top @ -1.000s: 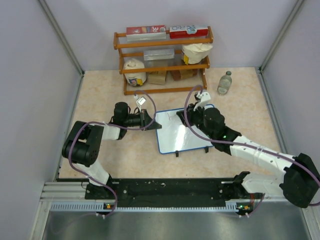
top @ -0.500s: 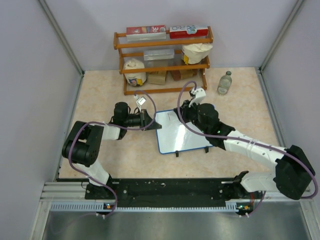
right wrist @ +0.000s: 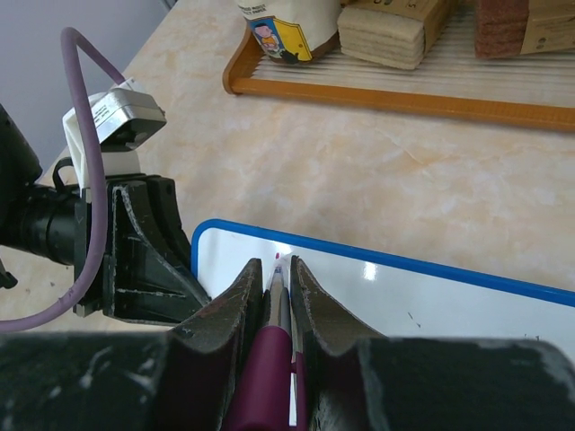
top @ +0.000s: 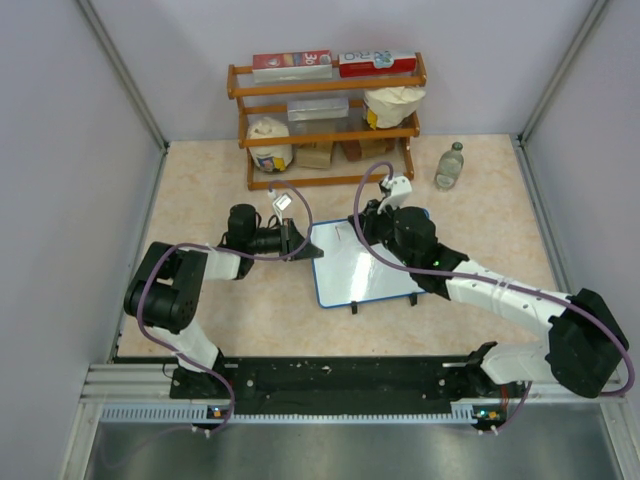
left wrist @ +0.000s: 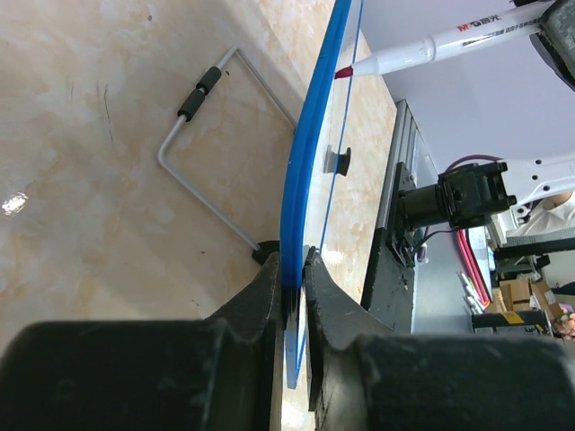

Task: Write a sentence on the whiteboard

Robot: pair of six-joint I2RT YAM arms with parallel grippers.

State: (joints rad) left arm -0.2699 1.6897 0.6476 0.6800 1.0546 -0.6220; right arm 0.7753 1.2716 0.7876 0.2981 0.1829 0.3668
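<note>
Top external view: the right arm has moved only slightly near the whiteboard's far-left corner, right gripper clamped on the marker, left gripper pinching the frame of the board on the table, so writing looks barely begun.

The left pincer clamps the whiteboard's blue edge; a marker's red tip meets its face, beside a wire stand.
</note>
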